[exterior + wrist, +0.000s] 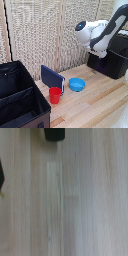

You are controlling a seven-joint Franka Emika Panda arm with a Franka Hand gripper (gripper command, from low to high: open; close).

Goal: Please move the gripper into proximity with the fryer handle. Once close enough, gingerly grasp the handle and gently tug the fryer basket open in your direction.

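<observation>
The black boxy air fryer (115,62) stands on the wooden table at the exterior view's right. Its fryer basket (96,64) is the lower front part and looks pushed in. The white arm bends down in front of that face, and the gripper (102,54) shows only as a dark blur against the fryer, so its fingers cannot be made out. The fryer handle is lost behind the arm's end in the exterior view. The wrist view shows pale wood and a stubby black piece (54,133) at the edge; whether it is the handle I cannot tell.
A blue bowl (76,84), a red cup (55,94) and a dark blue flat box (52,77) stand on the table (95,102) towards the exterior view's left of the fryer. A large black fabric divided bin (17,97) fills the left. A slatted screen stands behind.
</observation>
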